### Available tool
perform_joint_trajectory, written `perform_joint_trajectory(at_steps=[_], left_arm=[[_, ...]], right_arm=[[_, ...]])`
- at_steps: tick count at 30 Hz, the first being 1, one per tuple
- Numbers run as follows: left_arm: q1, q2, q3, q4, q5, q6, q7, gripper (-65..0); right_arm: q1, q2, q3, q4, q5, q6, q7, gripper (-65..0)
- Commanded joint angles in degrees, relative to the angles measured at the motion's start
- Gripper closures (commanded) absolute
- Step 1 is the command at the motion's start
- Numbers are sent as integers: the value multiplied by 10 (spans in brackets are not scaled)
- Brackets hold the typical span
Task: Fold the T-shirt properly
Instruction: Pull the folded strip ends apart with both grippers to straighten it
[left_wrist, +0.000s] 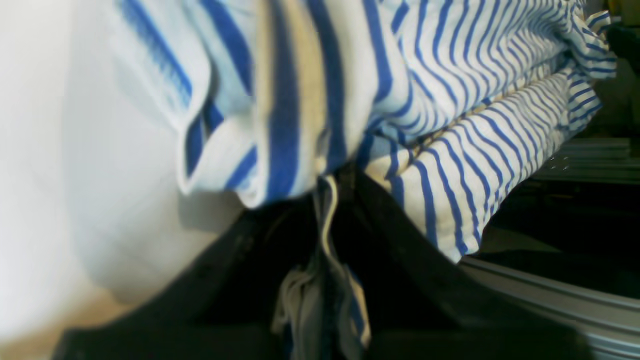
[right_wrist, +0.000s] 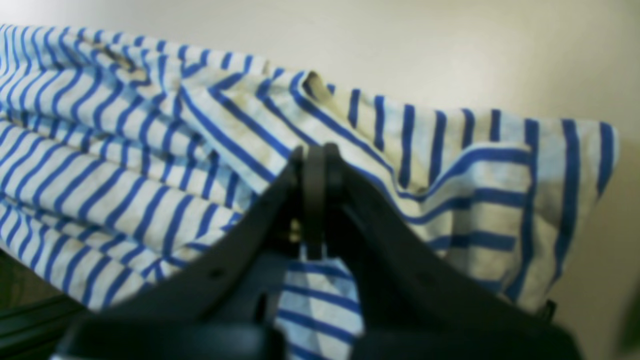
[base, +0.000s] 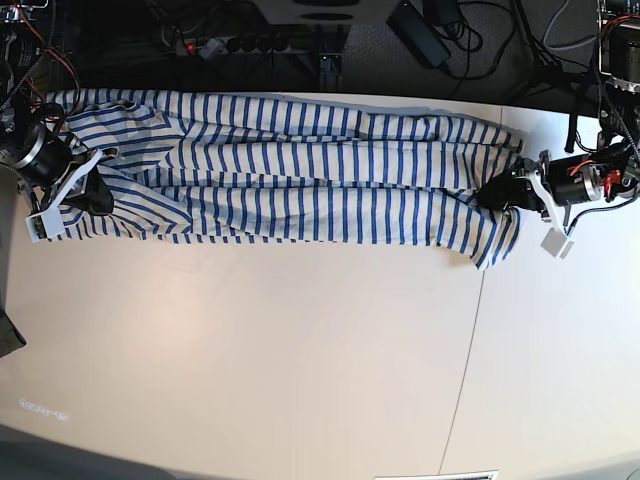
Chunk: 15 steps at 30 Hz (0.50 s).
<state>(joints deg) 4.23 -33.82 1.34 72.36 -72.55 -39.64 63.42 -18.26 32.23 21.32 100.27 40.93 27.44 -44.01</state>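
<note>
- The T-shirt lies in a long folded band across the far side of the white table, its left end near the left edge, its right end well short of the right edge.
- Left gripper is pinched tight on the shirt's end, striped cloth bunched between its black fingers.
- Right gripper is clamped on the opposite end, fabric hanging down behind its jaws.
- Beyond the table's far edge: a power strip and tangled cables, well apart from the shirt.
</note>
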Motion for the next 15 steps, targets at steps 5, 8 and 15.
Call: perform_joint_trajectory(at_steps=[5,8,15], left_arm=[[-9,-9,-3,6,-5,-4,-5,0],[-12,-9,-3,6,-10,-4,-4,0],[-14,-9,-3,6,-9,-4,-4,-271]], right_arm=[[3,10,5,8,7,39,9,0],[3,10,5,8,7,39,9,0],[3,11,5,8,7,39,7,0]])
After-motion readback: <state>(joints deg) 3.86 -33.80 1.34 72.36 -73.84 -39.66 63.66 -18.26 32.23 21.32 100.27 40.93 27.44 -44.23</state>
